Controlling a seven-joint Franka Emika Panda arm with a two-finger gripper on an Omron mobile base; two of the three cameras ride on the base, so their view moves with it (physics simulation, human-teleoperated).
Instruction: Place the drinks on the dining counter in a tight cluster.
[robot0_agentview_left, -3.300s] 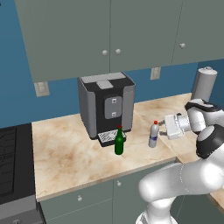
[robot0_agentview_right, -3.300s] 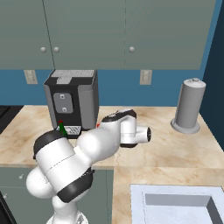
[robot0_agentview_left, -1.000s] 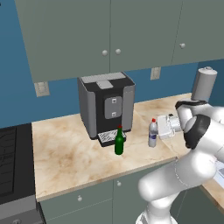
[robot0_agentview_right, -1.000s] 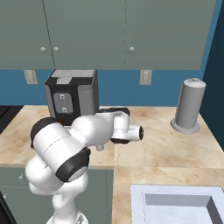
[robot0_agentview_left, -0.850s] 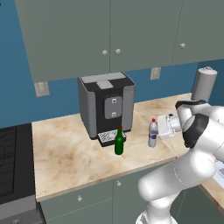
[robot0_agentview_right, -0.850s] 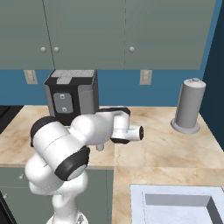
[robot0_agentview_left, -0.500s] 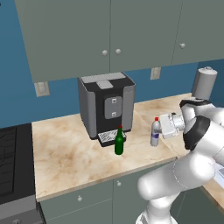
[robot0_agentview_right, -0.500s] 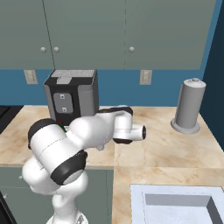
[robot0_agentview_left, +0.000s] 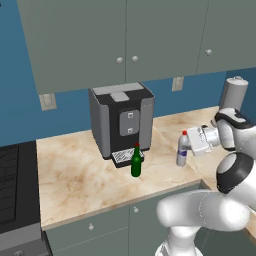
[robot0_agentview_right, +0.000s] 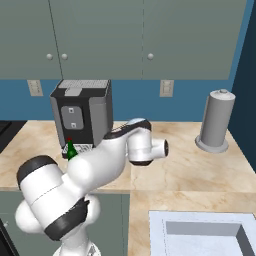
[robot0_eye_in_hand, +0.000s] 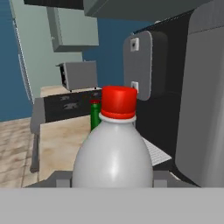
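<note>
My gripper (robot0_agentview_left: 188, 149) is shut on the small silver-white bottle (robot0_agentview_left: 183, 149) with a red cap, holding it by the body from the right, upright over the kitchen counter's front right part. In the hand view that bottle (robot0_eye_in_hand: 113, 153) sits between the two fingertips of the gripper (robot0_eye_in_hand: 112, 178). The slim dark green bottle (robot0_agentview_left: 135, 161) stands in front of the coffee machine, to the left of the held one; its neck shows behind the held bottle (robot0_eye_in_hand: 94, 114) and beside my arm (robot0_agentview_right: 70, 148). The dining counter is out of view.
A dark coffee machine (robot0_agentview_left: 121, 123) stands against the back wall under grey wall cabinets. A grey cylinder (robot0_agentview_right: 216, 121) stands at the counter's far right. A stove (robot0_agentview_left: 15, 190) lies at the left and a sink (robot0_agentview_right: 200, 232) at the front right.
My gripper has carried the silver-white bottle a little to the right, away from the green bottle. The green bottle has not moved.
</note>
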